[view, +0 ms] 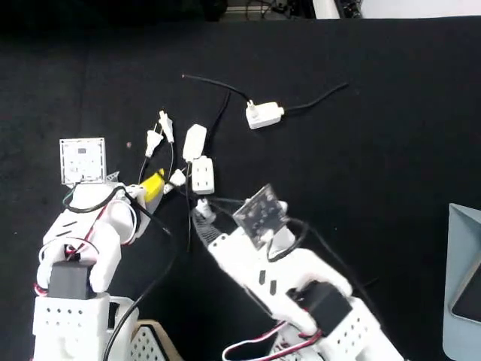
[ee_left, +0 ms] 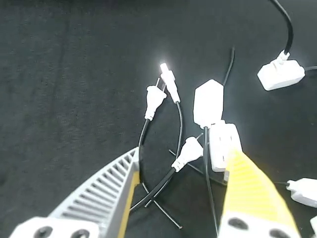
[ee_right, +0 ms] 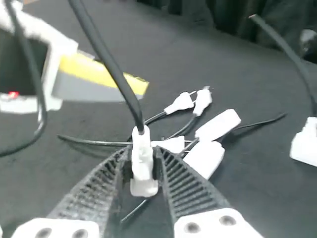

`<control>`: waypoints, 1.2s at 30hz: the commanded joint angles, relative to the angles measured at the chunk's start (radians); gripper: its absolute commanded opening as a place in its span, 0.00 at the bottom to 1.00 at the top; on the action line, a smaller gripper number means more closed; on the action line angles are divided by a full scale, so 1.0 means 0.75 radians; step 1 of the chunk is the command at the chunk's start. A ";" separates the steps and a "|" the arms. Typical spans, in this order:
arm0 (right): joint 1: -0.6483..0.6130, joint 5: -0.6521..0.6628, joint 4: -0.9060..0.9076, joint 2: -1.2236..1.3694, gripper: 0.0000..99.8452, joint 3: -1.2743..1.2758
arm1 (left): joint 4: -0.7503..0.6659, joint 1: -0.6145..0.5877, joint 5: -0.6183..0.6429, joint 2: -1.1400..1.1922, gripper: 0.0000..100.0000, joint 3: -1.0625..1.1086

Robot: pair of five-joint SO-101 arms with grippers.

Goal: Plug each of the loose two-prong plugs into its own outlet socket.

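A white outlet block (view: 203, 174) lies mid-table with a larger white plug (view: 194, 141) at its far end. Two loose two-prong plugs (view: 154, 141) (view: 165, 124) lie side by side to its left, and a third plug (ee_left: 188, 150) lies close beside the block. My left gripper (ee_left: 183, 154) is open, its grey and yellow fingers (ee_left: 247, 188) on either side of that third plug. My right gripper (ee_right: 142, 151) is shut on a white plug (ee_right: 142, 166) on a black cord, just short of the outlet block (ee_right: 205, 156). A second white socket piece (view: 263, 114) lies farther back.
Black cords cross the dark cloth around the block. Each wrist carries a square circuit board (view: 83, 160) (view: 261, 213). A grey-blue tray (view: 462, 286) stands at the right edge. The other arm's yellow finger (ee_right: 99, 79) shows near my right gripper.
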 commanded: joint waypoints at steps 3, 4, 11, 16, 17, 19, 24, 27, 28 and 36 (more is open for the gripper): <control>-0.047 0.000 -0.125 0.011 0.01 0.052 | -0.020 0.120 0.010 -0.010 0.27 -0.077; -0.047 0.000 -0.133 0.021 0.01 0.052 | -0.018 0.154 0.010 -0.010 0.27 -0.077; -0.039 -0.002 -0.133 0.093 0.01 0.052 | 0.133 0.296 -0.018 -0.133 0.28 -0.132; -0.039 -0.002 -0.127 0.114 0.01 0.040 | 0.262 0.453 -0.182 -0.370 0.28 -0.093; -0.037 -0.002 -0.127 0.114 0.01 0.038 | 0.278 0.486 -0.194 -0.409 0.28 -0.075; -0.020 -0.002 -0.127 0.114 0.01 0.038 | 0.288 0.535 -0.196 -0.460 0.28 -0.042; 0.043 -0.023 -0.121 0.111 0.01 0.038 | 0.282 0.517 -0.190 -0.475 0.28 -0.030; 0.115 -0.051 -0.121 0.111 0.01 0.034 | 0.276 0.398 -0.186 -0.473 0.28 -0.048; 0.147 -0.057 -0.121 0.111 0.01 0.024 | 0.264 0.351 -0.186 -0.471 0.28 -0.046; 0.419 -0.164 -0.133 0.114 0.01 -0.019 | 0.096 0.228 -0.186 -0.039 0.28 -0.066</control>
